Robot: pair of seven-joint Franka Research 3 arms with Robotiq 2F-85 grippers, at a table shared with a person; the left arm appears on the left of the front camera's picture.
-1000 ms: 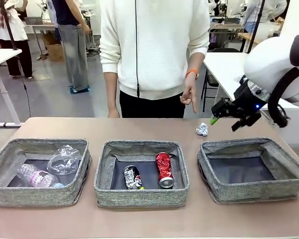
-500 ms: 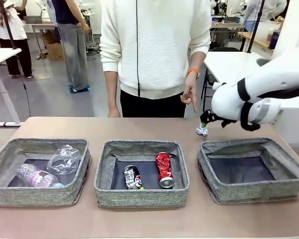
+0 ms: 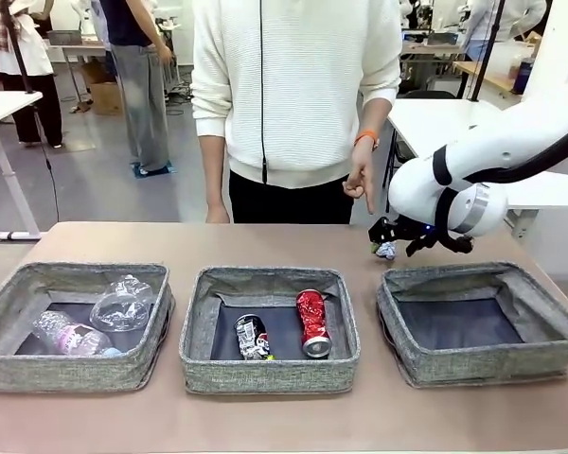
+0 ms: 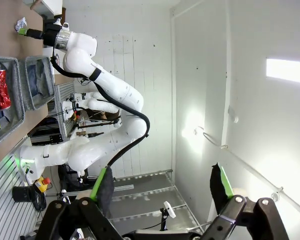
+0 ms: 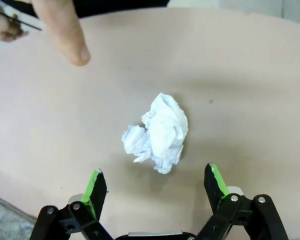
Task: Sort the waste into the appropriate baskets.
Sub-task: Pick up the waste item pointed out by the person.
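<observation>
Right hand (image 5: pixel 153 186) is wide open with nothing in it, hovering low over the crumpled white paper ball (image 5: pixel 157 132); from the wrist camera the ball sits between the two green pads, untouched. On the desk (image 3: pixel 284 416) that ball lies at the far right, just beyond the far-left corner of the right basket (image 3: pixel 480 323), which has nothing in it. Person's hand (image 3: pixel 360 183) points a finger down near the ball. Left hand (image 4: pixel 162 186) is open too, holding nothing, aimed away at the room wall.

Other waste looks sorted already: clear plastic bottle (image 3: pixel 66 336) and clear plastic cup (image 3: pixel 121 304) in the left basket (image 3: pixel 74 325), crushed red can (image 3: pixel 311 322) and crushed dark can (image 3: pixel 251 338) in the middle basket (image 3: pixel 270 327).

Step in hand, as I read it: the pick of the last piece. You'd want to drop a touch lower, keep the ball centred, then close gently since paper squashes. After that lift and carry it near-right into the bare basket.
</observation>
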